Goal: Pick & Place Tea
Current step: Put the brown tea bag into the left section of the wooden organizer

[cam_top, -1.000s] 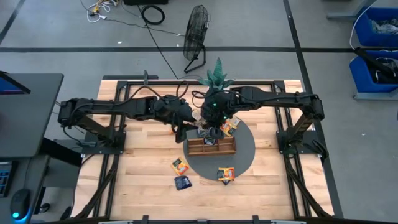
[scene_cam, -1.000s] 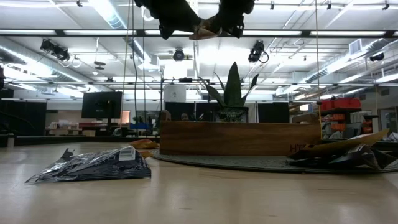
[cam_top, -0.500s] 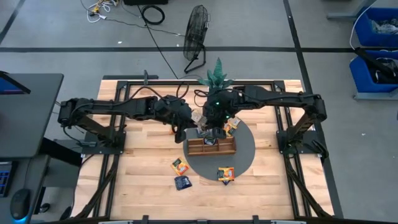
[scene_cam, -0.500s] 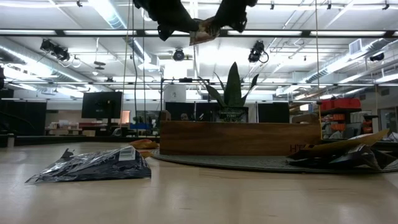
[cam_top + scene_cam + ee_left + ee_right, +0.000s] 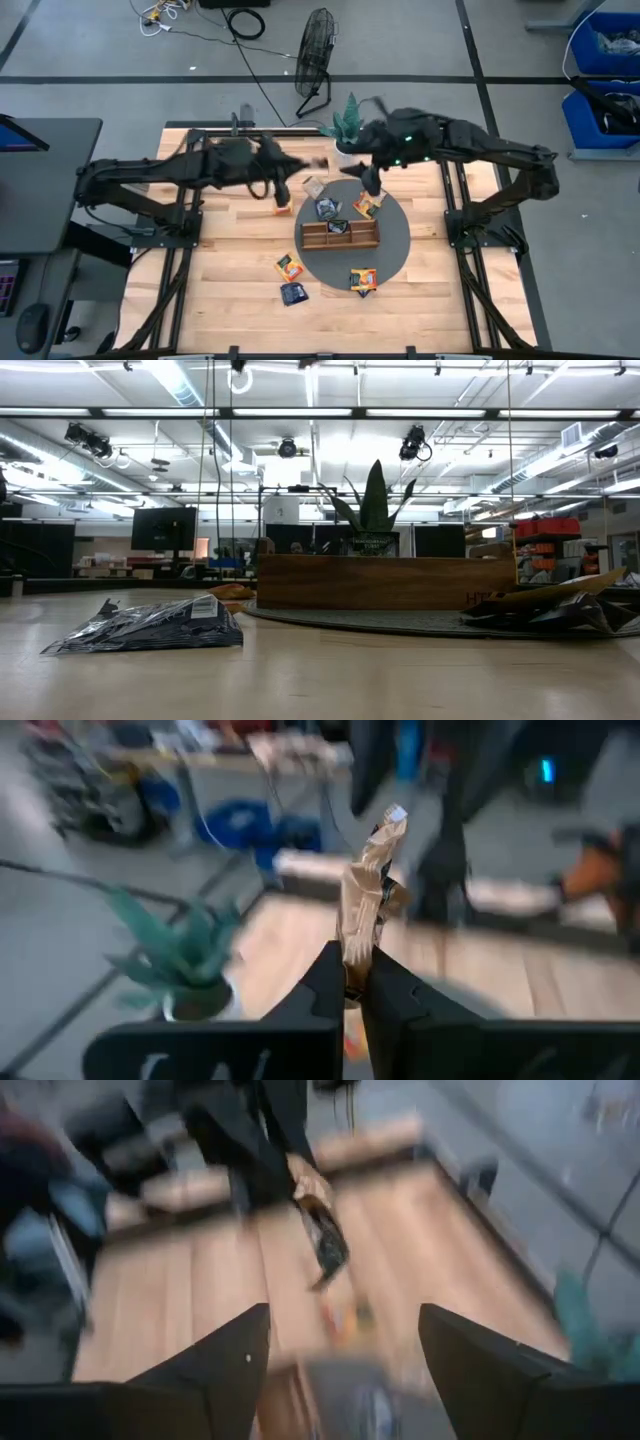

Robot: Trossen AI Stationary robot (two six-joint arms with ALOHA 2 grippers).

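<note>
My left gripper (image 5: 355,982) is shut on a tan tea sachet (image 5: 366,885), held in the air over the table's far middle (image 5: 314,187). My right gripper (image 5: 340,1360) (image 5: 366,180) is open and empty, up by the plant. It faces the held sachet (image 5: 322,1240). The brown wooden tray (image 5: 340,236) stands on a dark round mat (image 5: 395,250) and has a sachet in it. Other sachets lie flat on the mat (image 5: 328,208) (image 5: 366,205) (image 5: 362,280) and on the wood (image 5: 290,266) (image 5: 295,293). Both grippers are above the low view's top edge. My left gripper pinches one end of the tan sachet (image 5: 352,958) between its two fingers. The rest of the sachet sticks out past the fingertips, crumpled. It is lifted clear of the table and the tray.
A potted plant (image 5: 349,120) stands at the table's far edge, just behind the grippers. In the low view a dark blue sachet (image 5: 150,628) lies near the front, and the tray's wall (image 5: 385,582) rises behind it. Bare wood lies to the left and right of the mat.
The two grippers met above the tray with the tan sachet between them. My left gripper shut on it and my right gripper opened and let go. Both then rose out of the low view. The right went toward the far right and the left drew back toward the far left with the sachet.
</note>
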